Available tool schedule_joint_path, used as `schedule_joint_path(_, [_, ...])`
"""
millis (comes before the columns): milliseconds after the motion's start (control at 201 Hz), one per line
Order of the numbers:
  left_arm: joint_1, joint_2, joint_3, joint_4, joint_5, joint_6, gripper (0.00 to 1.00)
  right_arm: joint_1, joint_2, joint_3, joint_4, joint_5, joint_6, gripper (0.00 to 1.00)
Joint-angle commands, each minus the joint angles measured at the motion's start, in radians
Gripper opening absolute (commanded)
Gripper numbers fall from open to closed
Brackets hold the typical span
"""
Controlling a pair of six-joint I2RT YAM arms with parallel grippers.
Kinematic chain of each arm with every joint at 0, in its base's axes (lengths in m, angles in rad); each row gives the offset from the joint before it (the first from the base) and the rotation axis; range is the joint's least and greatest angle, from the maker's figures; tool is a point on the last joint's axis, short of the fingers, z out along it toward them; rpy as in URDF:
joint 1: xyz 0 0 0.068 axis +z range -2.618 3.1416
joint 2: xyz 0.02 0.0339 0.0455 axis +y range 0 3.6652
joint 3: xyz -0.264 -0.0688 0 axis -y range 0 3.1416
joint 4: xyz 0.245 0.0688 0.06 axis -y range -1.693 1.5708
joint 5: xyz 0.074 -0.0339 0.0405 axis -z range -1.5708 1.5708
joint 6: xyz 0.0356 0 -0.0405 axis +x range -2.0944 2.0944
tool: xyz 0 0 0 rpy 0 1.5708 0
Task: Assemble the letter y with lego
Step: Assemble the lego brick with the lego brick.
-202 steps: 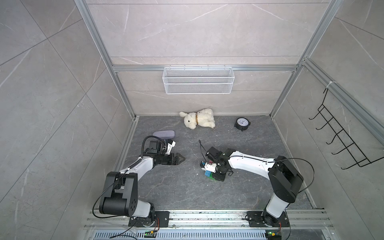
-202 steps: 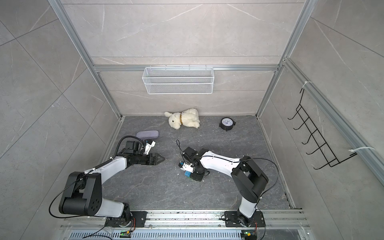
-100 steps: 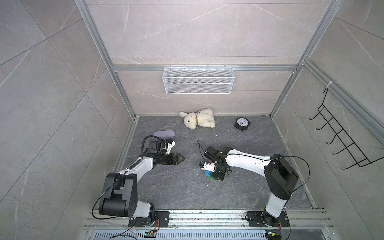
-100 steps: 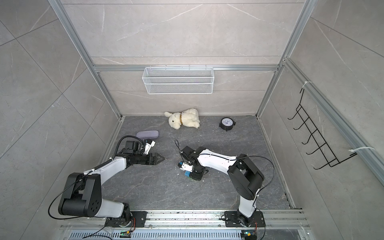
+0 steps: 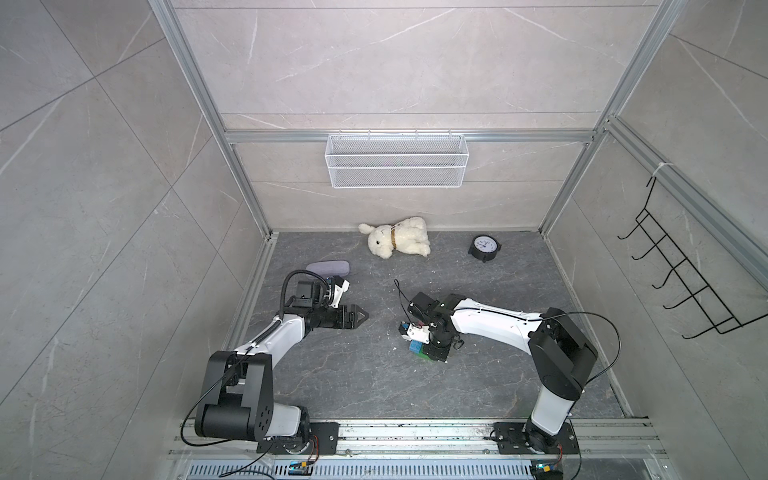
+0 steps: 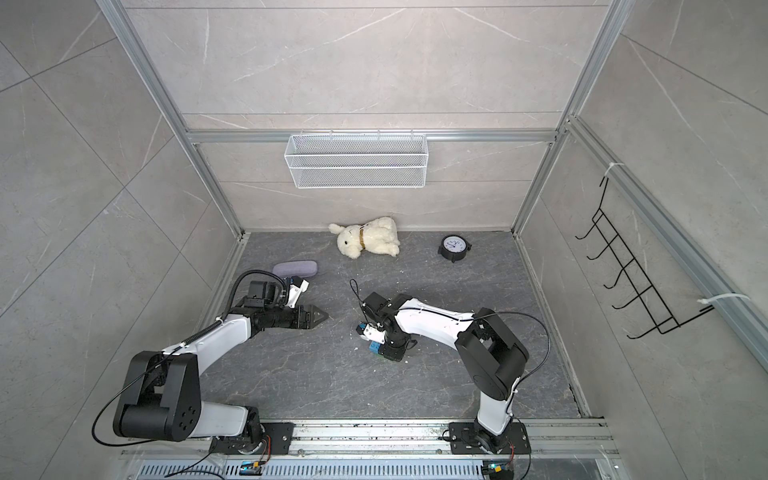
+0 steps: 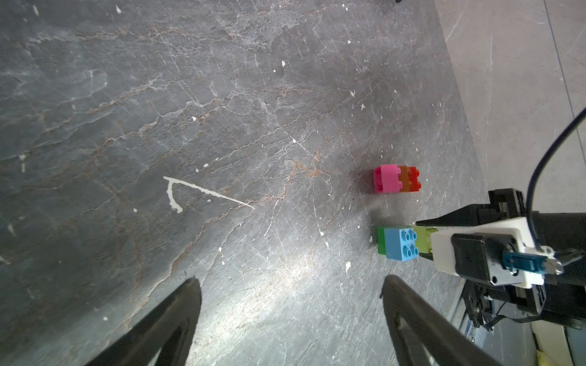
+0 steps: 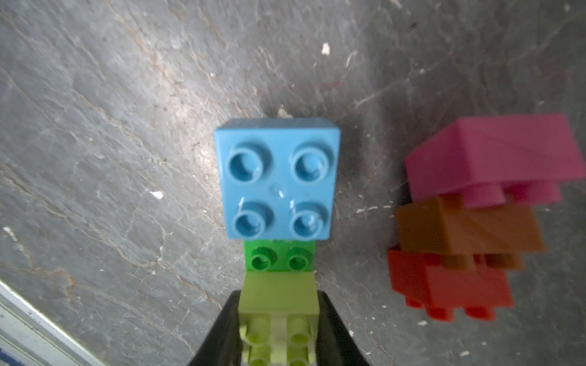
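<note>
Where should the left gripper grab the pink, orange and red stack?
Likely the orange brick in the middle, from above, jaws across its flat sides: the stack lies on its side, apart from the other bricks.

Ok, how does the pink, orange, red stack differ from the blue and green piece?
The pink-orange-red stack lies on its side; the blue-green piece sits with blue studs up. The stack is untouched; the piece's yellow-green brick is clamped by the right end effector. Both are three bricks on the table.
</note>
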Motion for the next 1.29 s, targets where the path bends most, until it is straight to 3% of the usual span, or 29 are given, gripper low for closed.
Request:
schedule_joint_path(0, [0.008, -0.022, 0.040, -0.015, -0.009, 0.039, 0.92, -0.001, 0.136, -0.103, 0.063, 0.013, 0.036, 0.17])
schedule_joint_path(129, [0.018, -0.031, 0.039, -0.017, -0.014, 0.046, 0.92, 0.013, 0.127, -0.131, 0.072, 0.054, 0.017, 0.17])
schedule_joint_path(567, [0.083, -0.097, 0.014, -0.011, -0.022, 0.063, 0.93, 0.016, 0.172, -0.110, 0.031, 0.025, 0.024, 0.15])
schedule_joint_path(1015, [0.100, -0.057, 0.039, -0.009, -0.007, 0.052, 0.93, 0.006, 0.166, -0.061, -0.018, 0.000, 0.149, 0.18])
schedule_joint_path(1135, [0.101, -0.048, 0.047, -0.015, -0.007, 0.052, 0.92, 0.005, 0.166, -0.060, -0.013, 0.004, 0.142, 0.22])
schedule_joint_path(1284, [0.103, -0.044, 0.047, -0.017, -0.003, 0.050, 0.93, 0.005, 0.130, -0.017, -0.028, 0.025, 0.132, 0.35])
